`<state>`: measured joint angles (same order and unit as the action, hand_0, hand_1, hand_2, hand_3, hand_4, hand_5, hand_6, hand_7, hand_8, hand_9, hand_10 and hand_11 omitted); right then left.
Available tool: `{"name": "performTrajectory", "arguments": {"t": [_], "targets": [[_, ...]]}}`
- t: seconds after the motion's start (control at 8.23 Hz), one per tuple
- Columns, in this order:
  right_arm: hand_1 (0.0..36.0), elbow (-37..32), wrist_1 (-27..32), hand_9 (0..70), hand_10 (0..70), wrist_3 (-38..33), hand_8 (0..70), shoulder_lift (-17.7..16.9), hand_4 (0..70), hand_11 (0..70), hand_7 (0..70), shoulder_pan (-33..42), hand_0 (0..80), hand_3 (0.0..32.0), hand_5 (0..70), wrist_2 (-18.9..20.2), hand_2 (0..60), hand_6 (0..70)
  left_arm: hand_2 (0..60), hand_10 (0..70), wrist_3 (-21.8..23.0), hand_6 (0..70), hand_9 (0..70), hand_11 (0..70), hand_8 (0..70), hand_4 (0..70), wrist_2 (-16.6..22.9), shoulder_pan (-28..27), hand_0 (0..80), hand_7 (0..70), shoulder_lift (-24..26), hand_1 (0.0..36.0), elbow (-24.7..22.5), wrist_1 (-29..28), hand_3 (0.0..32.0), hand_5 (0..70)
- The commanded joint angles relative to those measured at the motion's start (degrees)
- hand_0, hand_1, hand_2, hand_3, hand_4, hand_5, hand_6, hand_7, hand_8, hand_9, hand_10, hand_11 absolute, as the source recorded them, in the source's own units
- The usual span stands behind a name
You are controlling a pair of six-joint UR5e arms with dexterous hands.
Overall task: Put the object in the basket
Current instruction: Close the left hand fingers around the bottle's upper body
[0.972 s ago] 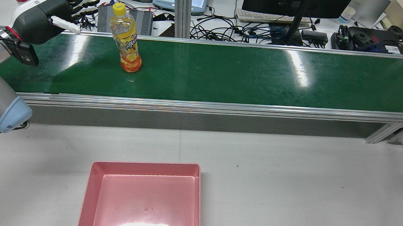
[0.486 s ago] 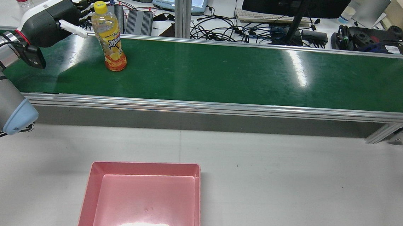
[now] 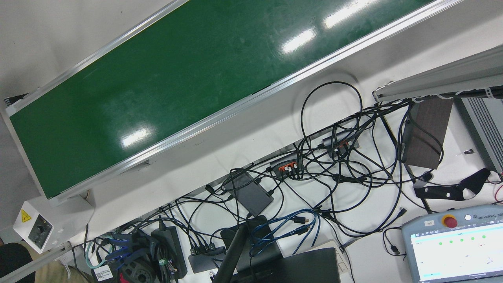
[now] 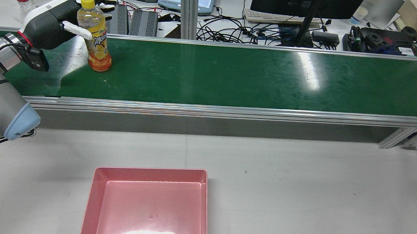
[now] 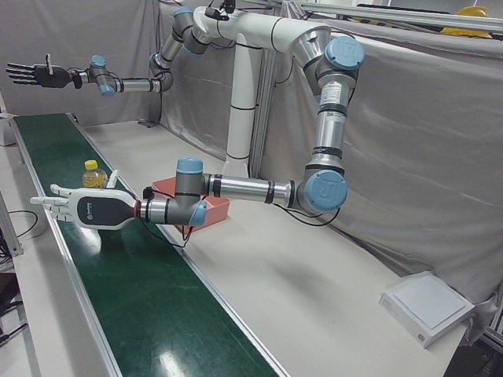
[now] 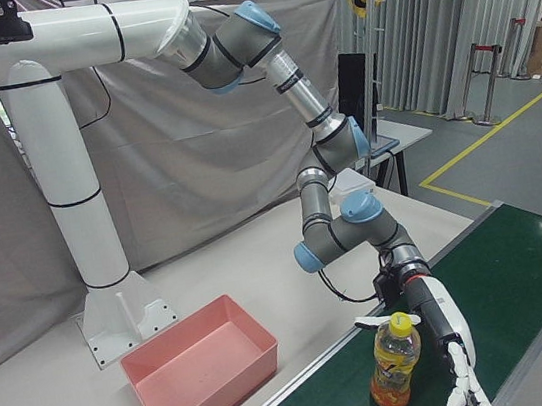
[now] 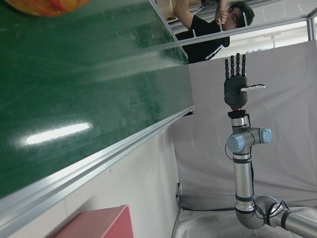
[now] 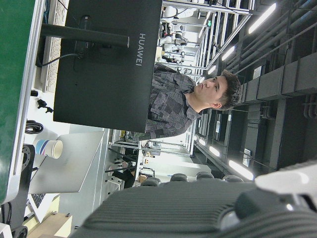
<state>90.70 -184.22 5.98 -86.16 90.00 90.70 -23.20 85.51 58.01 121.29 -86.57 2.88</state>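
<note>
Left hand (image 4: 50,20): we see it spread open at the near-left end of the belt, fingers (image 6: 457,359) straight and apart, with the bottle between the thumb and the other fingers; we cannot tell whether any finger touches it.
Bottle (image 4: 95,35): an orange drink bottle with a yellow cap (image 6: 400,323), standing upright on the conveyor belt (image 4: 233,76), not lifted.
Right hand (image 5: 35,75): held high and well away from the bottle, past the far end of the belt, fingers straight and apart, holding nothing; we see it in the left hand view too (image 7: 236,82).
Basket (image 4: 149,204): a pink rectangular tray on the white table (image 4: 298,196), on the robot's side of the belt and well apart from the bottle.
Behind the belt: a desk with tangled cables (image 3: 334,165), a teach pendant (image 3: 456,243) and a black monitor (image 4: 297,2).
People: we see a person (image 8: 183,106) standing behind the monitor in the right hand view.
</note>
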Motion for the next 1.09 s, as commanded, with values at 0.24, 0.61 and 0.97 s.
{"name": "performTrajectory", "arguments": {"t": [0.24, 0.61, 0.97], "targets": [[0.0, 0.1, 0.0, 0.0, 0.0, 0.0, 0.0, 0.0, 0.0, 0.0, 0.0, 0.0, 0.0, 0.0, 0.0, 0.0, 0.0, 0.0, 49.9, 66.7, 0.3, 46.0, 70.0, 70.0, 53.2, 70.0, 0.0, 0.2, 55.8, 60.4, -0.1, 19.6, -0.8, 4.8, 0.0, 70.0], [0.0, 0.1, 0.0, 0.0, 0.0, 0.0, 0.0, 0.0, 0.0, 0.0, 0.0, 0.0, 0.0, 0.0, 0.0, 0.0, 0.0, 0.0, 60.0, 70.0, 0.4, 70.0, 70.0, 70.0, 70.0, 70.0, 0.0, 0.1, 52.6, 70.0, -0.1, 23.6, -4.3, 5.7, 0.0, 70.0], [0.0, 0.1, 0.0, 0.0, 0.0, 0.0, 0.0, 0.0, 0.0, 0.0, 0.0, 0.0, 0.0, 0.0, 0.0, 0.0, 0.0, 0.0, 60.0, 70.0, 0.5, 70.0, 70.0, 70.0, 70.0, 70.0, 0.0, 0.0, 51.6, 70.0, -0.3, 22.4, -9.5, 6.4, 0.0, 70.0]]}}
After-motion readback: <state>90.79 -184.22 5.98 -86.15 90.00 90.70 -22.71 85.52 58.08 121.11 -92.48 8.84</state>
